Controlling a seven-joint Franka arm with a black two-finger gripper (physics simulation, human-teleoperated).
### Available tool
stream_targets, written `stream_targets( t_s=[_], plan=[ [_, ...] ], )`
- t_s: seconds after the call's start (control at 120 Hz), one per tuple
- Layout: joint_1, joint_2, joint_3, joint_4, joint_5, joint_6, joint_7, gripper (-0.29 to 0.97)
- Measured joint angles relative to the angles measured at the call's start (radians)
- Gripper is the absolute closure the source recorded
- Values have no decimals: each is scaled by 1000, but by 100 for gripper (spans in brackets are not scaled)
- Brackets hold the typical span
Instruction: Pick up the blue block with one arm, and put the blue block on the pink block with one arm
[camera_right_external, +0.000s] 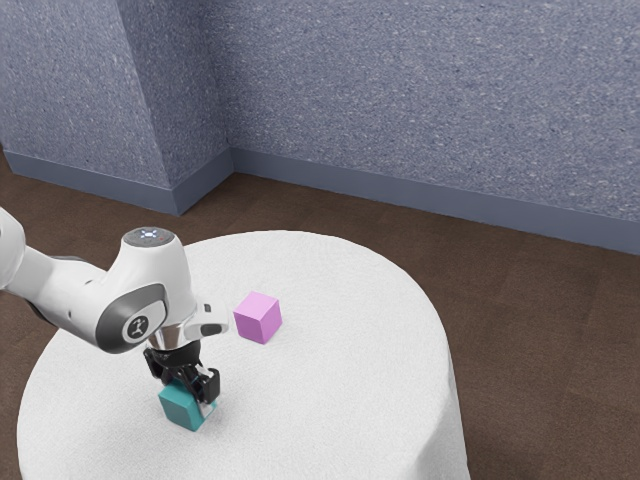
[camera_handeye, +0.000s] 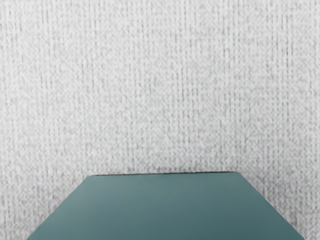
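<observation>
Arm: white arm (camera_right_external: 100, 300) comes in from the exterior view's left and bends down over the table.
Gripper (camera_right_external: 188, 388): set low over the blue block, right at its top; cannot tell whether it is clamped on the block or loose around it.
Blue block (camera_right_external: 178, 408): teal-blue cube on the white tablecloth (camera_right_external: 350, 300), about 8 o'clock from the table's centre, well in from the edge.
Wrist view: blue block (camera_handeye: 165, 207) directly beneath the hand, woven cloth (camera_handeye: 160, 75) beyond it.
Pink block (camera_right_external: 258, 317): on the cloth at about 1 o'clock from the blue block, apart from it, nothing on top.
</observation>
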Motion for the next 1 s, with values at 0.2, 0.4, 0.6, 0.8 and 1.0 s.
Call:
stream_targets(
  t_s=[0.2, 0.4, 0.6, 0.8, 1.0],
  plan=[
    [-2, -10, -1, 27, 8, -16, -13, 30],
    [-6, -25, -2, 118, 22, -94, -30, 31],
    [-5, -27, -3, 251, 40, -198, -43, 31],
    [-11, 26, -1, 410, 63, -280, -50, 31],
    [-7, 144, -4, 569, 83, -339, -53, 31]
  ],
)
